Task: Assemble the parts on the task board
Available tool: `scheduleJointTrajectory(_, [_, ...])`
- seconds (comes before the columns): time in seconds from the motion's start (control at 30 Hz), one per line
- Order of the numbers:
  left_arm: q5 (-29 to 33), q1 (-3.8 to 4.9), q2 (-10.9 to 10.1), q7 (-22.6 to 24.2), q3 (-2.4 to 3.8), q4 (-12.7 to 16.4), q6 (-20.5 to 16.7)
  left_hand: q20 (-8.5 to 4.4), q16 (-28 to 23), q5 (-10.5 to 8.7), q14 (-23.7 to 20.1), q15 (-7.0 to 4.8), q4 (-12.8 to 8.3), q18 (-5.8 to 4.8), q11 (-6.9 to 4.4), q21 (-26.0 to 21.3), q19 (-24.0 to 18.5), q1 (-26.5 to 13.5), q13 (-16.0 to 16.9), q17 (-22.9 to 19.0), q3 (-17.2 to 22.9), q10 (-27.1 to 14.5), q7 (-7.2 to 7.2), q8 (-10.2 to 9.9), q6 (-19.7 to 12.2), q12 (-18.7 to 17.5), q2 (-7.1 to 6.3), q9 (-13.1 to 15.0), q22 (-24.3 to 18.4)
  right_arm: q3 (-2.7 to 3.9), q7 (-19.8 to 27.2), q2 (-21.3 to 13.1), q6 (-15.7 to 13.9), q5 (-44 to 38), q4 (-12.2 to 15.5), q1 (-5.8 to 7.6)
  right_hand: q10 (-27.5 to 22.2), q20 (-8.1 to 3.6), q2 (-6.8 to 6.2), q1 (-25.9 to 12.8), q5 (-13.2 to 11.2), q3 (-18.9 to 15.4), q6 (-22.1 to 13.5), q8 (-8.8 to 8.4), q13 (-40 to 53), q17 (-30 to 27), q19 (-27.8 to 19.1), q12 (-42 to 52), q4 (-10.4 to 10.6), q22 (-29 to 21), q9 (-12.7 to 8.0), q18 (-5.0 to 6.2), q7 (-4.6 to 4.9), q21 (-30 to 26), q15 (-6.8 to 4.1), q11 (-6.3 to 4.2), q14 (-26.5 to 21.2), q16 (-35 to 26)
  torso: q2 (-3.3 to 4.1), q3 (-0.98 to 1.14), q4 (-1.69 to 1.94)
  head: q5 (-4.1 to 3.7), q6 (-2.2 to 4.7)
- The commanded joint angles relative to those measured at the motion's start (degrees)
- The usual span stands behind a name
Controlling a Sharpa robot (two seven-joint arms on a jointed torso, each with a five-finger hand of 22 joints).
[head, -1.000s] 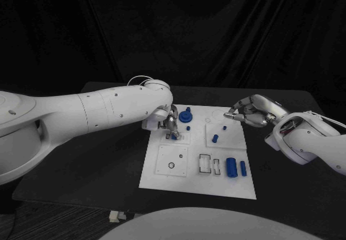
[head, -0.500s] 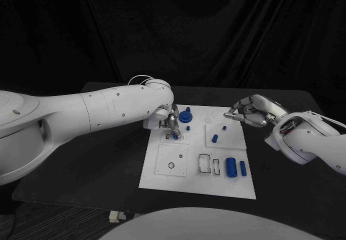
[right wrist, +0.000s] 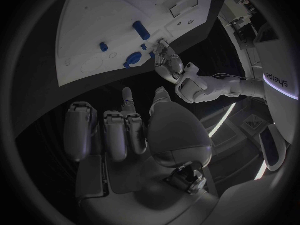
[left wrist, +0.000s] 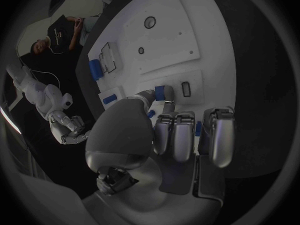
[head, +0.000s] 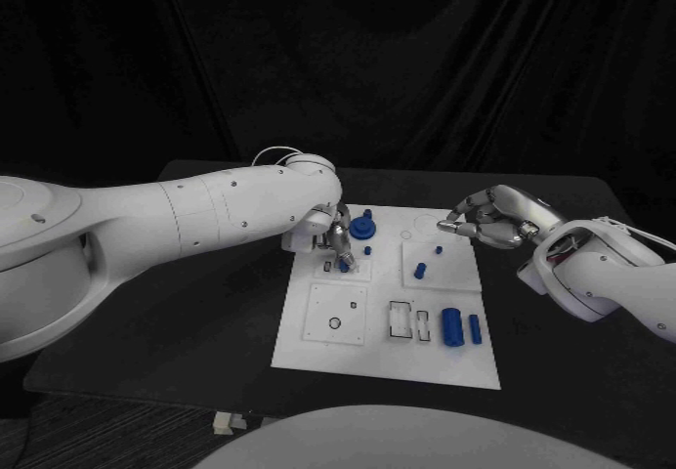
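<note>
The white task board (head: 353, 342) lies mid-table. My left hand (head: 331, 234) hangs over its far left corner and pinches a small blue part (left wrist: 160, 91) between thumb and a fingertip, right beside a small rectangular slot (left wrist: 185, 88). A blue round knob (head: 363, 229) stands just right of that hand. My right hand (head: 493, 220) hovers at the board's far right edge with fingers curled and nothing in them. Two small blue pegs (head: 420, 272) stand on the right inset plate. A thick blue cylinder (head: 451, 327) and a slim blue piece (head: 475, 329) lie near the right front.
Two empty rectangular slots (head: 401, 320) sit left of the cylinder, and a small ring (head: 335, 322) lies on the left front plate. Black tabletop (head: 184, 332) surrounds the board on all sides. The left forearm (head: 169, 220) spans the table's left half.
The left hand has barely moved with its blue part, staying over the same corner of the board. The right hand has not moved.
</note>
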Motion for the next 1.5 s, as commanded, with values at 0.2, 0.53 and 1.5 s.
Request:
scheduleJointTrajectory(0.2, [0.5,-0.10,0.2,0.1,0.04,0.0,2.1,-0.02,0.2,-1.13,6.1,-0.19,0.0,1.01,0.00,-0.2,3.1,-0.5,14.6,15.1,0.0,5.7,-0.89,-0.5,0.8,-0.4,-0.05,-0.3,13.3,0.04,-0.8,0.0,0.2,-0.3,0.1,-0.25,6.0,0.30,0.53,0.2,0.1,-0.4,-0.1,-0.34,15.1,14.5,0.3,0.2,0.0,11.3,-0.1,0.59,0.02,-0.2,0.31,0.38,6.0,-0.1,0.01,0.00,0.02,0.18,-0.01])
scheduleJointTrajectory(0.53, [0.5,-0.11,0.0,-0.6,0.04,-0.1,3.0,-0.01,0.2,-1.32,6.1,-0.19,-0.3,1.02,-0.02,-0.2,3.0,-0.4,14.6,15.1,0.1,5.7,-0.95,-0.6,0.9,-0.4,-0.11,-0.4,13.2,0.04,-0.9,0.0,0.4,-0.3,0.1,-0.32,6.0,0.30,0.53,0.2,0.1,-0.4,-0.1,-0.34,15.1,14.5,0.3,0.2,0.0,11.3,-0.1,0.59,0.02,-0.2,0.31,0.38,6.0,-0.1,-0.02,0.01,0.04,0.10,-0.01])
scheduleJointTrajectory(1.5, [0.5,-0.29,0.8,-0.4,0.04,-1.0,2.1,1.01,0.2,-16.01,6.1,0.90,2.2,1.15,1.31,-0.9,2.8,-7.9,13.9,15.1,-6.5,5.1,0.61,-6.0,2.2,-1.0,1.11,-5.5,13.1,0.04,-0.8,0.0,0.7,-0.3,0.0,-0.37,6.0,0.30,0.60,0.3,0.1,-0.4,-0.1,-0.36,15.1,14.3,0.2,0.2,0.0,11.2,-0.1,0.64,0.02,-0.4,0.32,0.39,5.9,-0.2,-0.03,0.00,0.00,0.17,-0.01])
